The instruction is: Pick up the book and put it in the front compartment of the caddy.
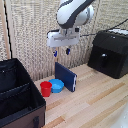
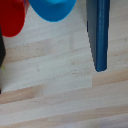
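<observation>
The book is a thin dark navy hardcover standing upright on its edge on the wooden table. In the wrist view the book shows from above as a narrow blue strip. My gripper hangs in the air above it and a little to its left, well clear of its top edge, open with nothing between its blue-tipped fingers. The caddy, a black fabric box with inner dividers, stands at the exterior view's left. Its compartments look empty. My fingers do not appear in the wrist view.
A red cup and a blue bowl sit close beside the book, between it and the caddy; the cup and bowl also show in the wrist view. A black boxy appliance stands at the exterior view's right.
</observation>
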